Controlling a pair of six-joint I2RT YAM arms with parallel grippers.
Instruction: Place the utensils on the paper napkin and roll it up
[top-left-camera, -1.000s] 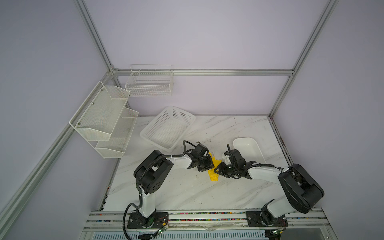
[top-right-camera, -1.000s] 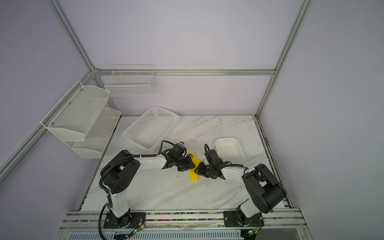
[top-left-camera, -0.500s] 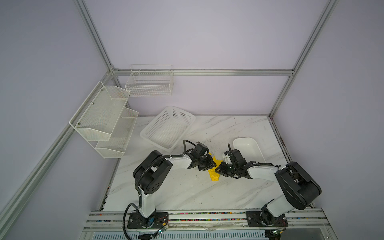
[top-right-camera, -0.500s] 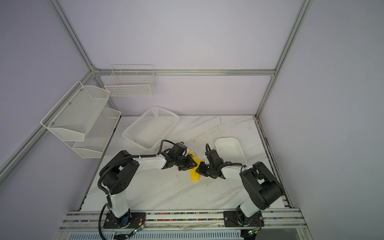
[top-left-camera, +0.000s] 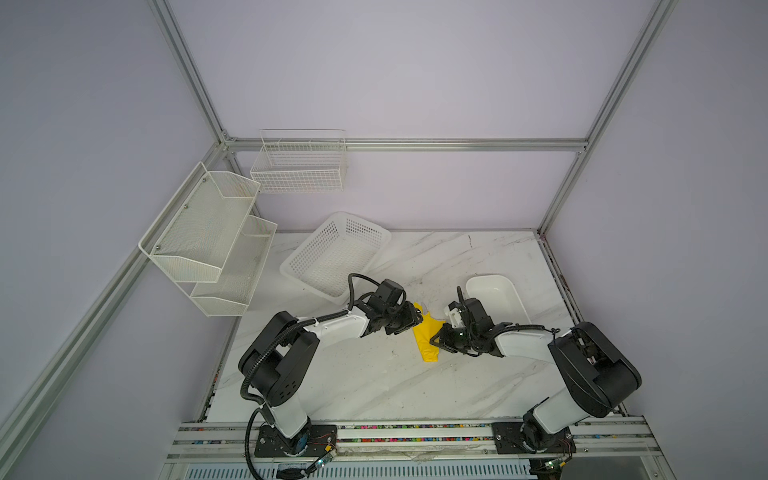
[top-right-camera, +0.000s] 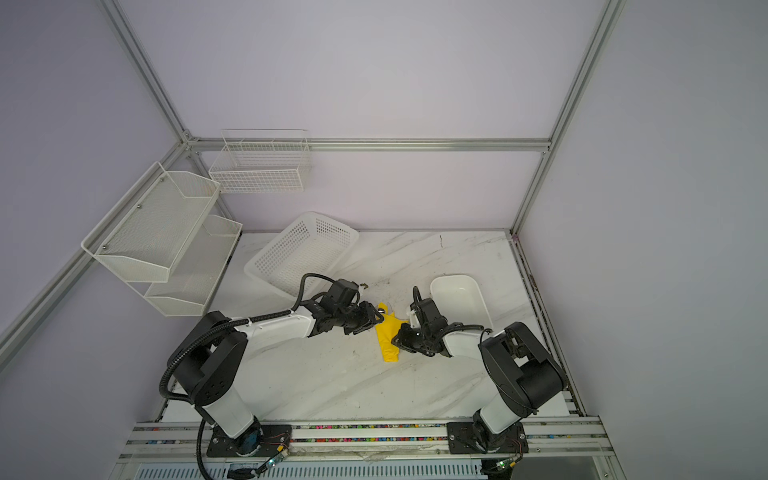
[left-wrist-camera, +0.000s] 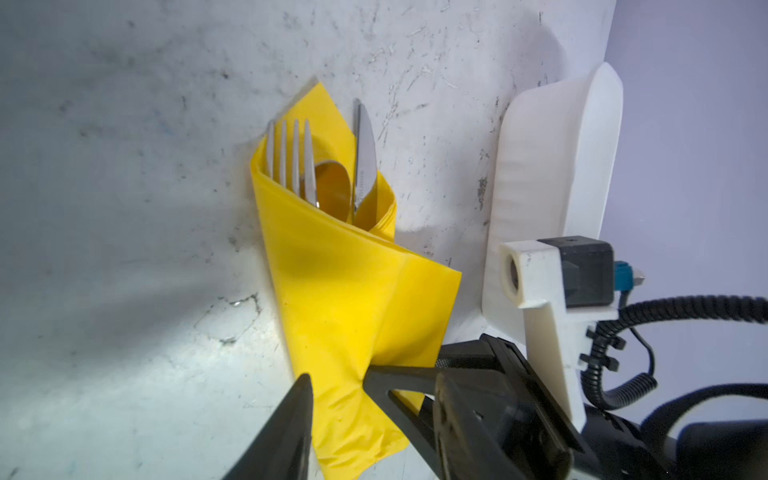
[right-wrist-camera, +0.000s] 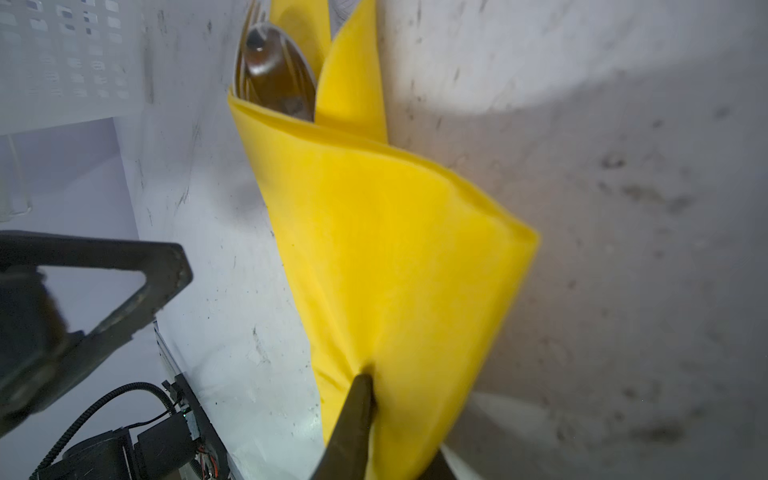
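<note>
Left claw (top-left-camera: 409, 327) jaws apart, raised above the bench at the left side of the paper napkin's cutlery end. Right claw (top-left-camera: 435, 338) clamped on the napkin's loose fold. Both arms reach to the middle of the bench (top-left-camera: 374, 374), tips nearly meeting. Utensils (left-wrist-camera: 328, 174) sit inside the roll, with fork (left-wrist-camera: 295, 153), spoon (left-wrist-camera: 334, 191) and knife (left-wrist-camera: 364, 145) heads poking out. Tray (top-left-camera: 515, 299) is close behind the right wrist, basket (top-left-camera: 309, 247) behind the left, and the bench front is open. Versus a second ago: left claw has let go, roll unmoved
</note>
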